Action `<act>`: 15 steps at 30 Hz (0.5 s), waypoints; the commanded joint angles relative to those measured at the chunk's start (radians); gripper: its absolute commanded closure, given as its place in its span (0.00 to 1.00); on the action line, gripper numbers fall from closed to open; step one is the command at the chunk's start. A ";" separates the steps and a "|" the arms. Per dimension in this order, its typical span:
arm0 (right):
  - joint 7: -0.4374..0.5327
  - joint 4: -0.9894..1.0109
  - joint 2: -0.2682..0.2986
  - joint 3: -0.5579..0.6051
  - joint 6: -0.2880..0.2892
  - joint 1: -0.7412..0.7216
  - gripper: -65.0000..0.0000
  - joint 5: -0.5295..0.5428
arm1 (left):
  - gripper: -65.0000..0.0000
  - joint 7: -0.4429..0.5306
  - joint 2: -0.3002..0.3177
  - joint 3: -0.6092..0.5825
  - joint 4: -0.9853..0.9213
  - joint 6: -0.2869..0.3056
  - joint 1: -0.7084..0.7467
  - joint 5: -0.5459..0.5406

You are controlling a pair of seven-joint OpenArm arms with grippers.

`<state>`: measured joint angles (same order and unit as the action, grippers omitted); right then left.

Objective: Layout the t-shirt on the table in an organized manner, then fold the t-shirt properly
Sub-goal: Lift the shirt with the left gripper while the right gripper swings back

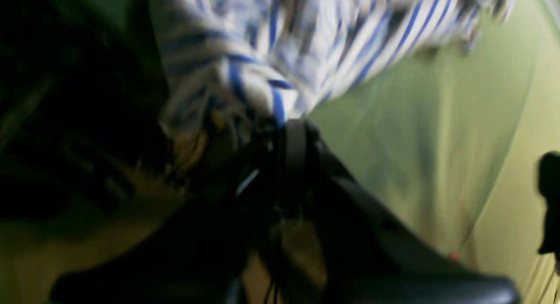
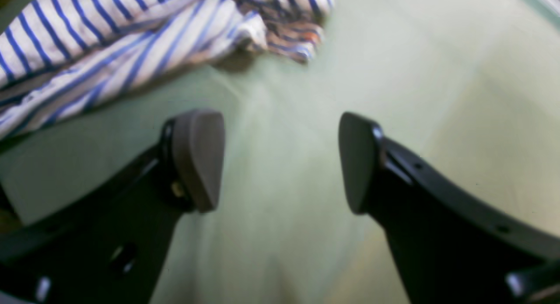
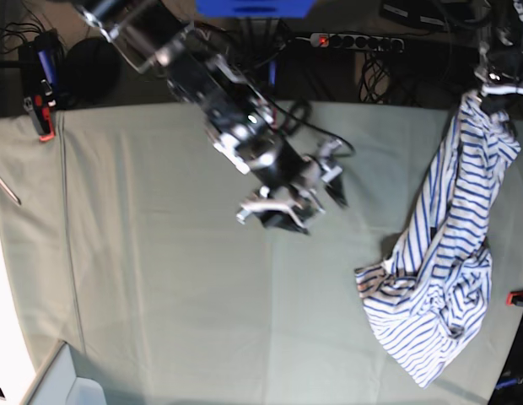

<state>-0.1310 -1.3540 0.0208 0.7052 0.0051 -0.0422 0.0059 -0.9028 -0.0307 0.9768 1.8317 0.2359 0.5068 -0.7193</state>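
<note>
The t-shirt (image 3: 439,270), white with thin blue stripes, hangs from my left gripper (image 3: 495,84) at the table's far right. Its lower part lies bunched on the table (image 3: 160,278). In the blurred left wrist view, the left gripper (image 1: 280,120) is shut on a twisted bunch of the t-shirt (image 1: 315,46) above the table (image 1: 437,142). My right gripper (image 3: 315,209) is over the table's middle, left of the shirt. In the right wrist view it (image 2: 278,164) is open and empty above the table (image 2: 437,98), with the t-shirt (image 2: 109,46) ahead at the upper left.
Red clamps sit at the table's left edge (image 3: 44,131) and right edge (image 3: 519,295). A white box corner (image 3: 59,384) shows at the bottom left. Cables and a power strip (image 3: 354,40) lie behind the far edge.
</note>
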 commanded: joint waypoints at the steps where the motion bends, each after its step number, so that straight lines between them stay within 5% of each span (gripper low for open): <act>1: 0.026 -0.031 -0.003 -0.019 0.003 -0.012 0.36 -0.001 | 0.99 -0.017 0.033 0.009 0.013 0.003 0.006 -0.018; 7: 0.026 -0.115 0.051 -0.074 0.003 0.071 0.36 -0.001 | 0.93 -0.091 0.050 0.064 0.015 0.004 0.008 -0.021; 15: 0.026 -0.167 0.084 -0.120 0.003 0.133 0.37 -0.002 | 0.31 -0.207 0.044 0.196 0.026 0.006 -0.064 -0.021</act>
<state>-0.1299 -1.5021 0.1089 0.5827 0.0055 0.0925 0.0048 -1.1179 0.0006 1.1694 1.8393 0.2378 0.4347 -0.7250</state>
